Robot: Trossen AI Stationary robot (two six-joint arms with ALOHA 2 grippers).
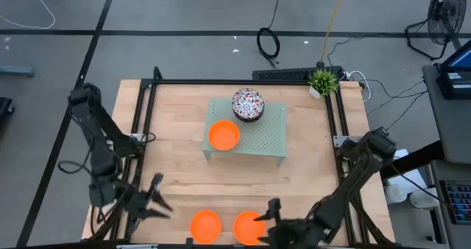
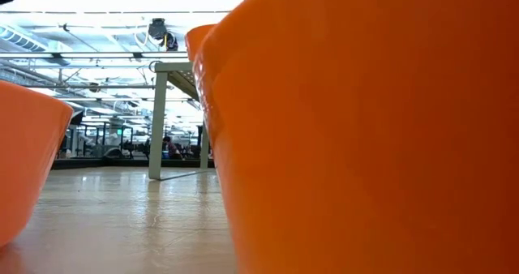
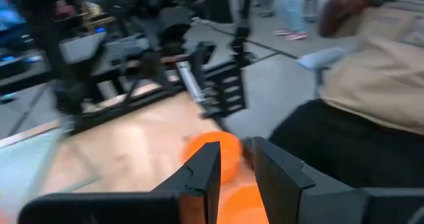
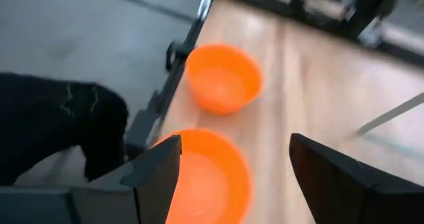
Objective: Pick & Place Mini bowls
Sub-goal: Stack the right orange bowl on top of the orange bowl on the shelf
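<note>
Two orange mini bowls sit side by side at the near edge of the tabletop: the left orange bowl and the right orange bowl. A third orange bowl and a floral bowl rest on the pale green rack farther back. The right hand is held wide open and empty directly over the right orange bowl, so a pick appears to be in hand; lowering and closing on the rim is called for next. The left hand, nearly shut and empty, is moving near the left edge.
</note>
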